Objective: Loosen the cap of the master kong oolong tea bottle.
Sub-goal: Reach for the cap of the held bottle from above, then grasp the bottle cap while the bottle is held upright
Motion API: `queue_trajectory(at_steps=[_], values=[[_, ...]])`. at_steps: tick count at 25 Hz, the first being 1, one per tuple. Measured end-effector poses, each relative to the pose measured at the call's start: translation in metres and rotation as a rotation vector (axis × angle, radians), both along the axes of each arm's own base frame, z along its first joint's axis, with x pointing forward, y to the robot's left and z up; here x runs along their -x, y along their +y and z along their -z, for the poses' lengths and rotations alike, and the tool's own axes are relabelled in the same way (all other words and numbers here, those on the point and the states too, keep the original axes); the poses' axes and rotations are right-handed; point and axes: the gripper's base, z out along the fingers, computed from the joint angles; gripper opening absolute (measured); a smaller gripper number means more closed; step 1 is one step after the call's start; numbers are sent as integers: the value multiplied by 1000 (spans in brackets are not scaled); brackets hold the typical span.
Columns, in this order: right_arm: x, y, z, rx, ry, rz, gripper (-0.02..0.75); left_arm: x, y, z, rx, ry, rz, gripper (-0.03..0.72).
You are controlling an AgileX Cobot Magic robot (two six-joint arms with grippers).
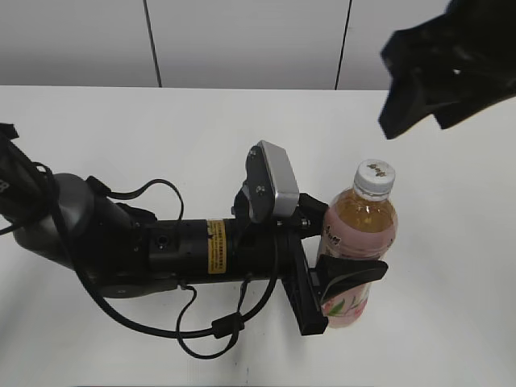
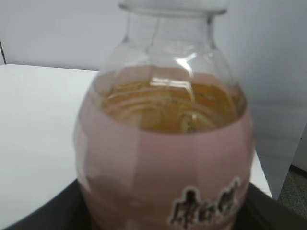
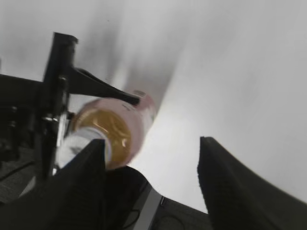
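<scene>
The master kong oolong tea bottle stands upright on the white table, amber tea above a pink label. Its white cap is on the neck. My left gripper is shut on the bottle's lower body. In the left wrist view the bottle fills the frame, with the cap's lower edge at the top. My right gripper hangs open in the air above and to the right of the cap. In the right wrist view its fingers are spread, with the bottle and cap to the left.
The left arm lies across the table's left half with loose cables. A grey panelled wall runs behind the table's far edge.
</scene>
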Motion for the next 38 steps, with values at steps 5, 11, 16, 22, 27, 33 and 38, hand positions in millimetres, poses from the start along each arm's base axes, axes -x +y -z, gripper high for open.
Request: queue_trajectory(at_steps=[5,11,16,22,27,33,38], values=[[-1,36,4,1,17,-46,461,0,0,0,0,0,0,403],[-2,38,8,14,30,-28,461,0,0,0,0,0,-1,403],[2,36,24,40,84,-24,439,0,0,0,0,0,-1,403],[5,38,26,19,112,-24,430,0,0,0,0,0,-1,403],[5,40,28,7,129,-23,428,0,0,0,1,1,-2,403],[5,40,28,6,130,-23,344,0,0,0,1,1,-2,403],[5,40,28,10,126,-43,280,0,0,0,1,1,-2,403]])
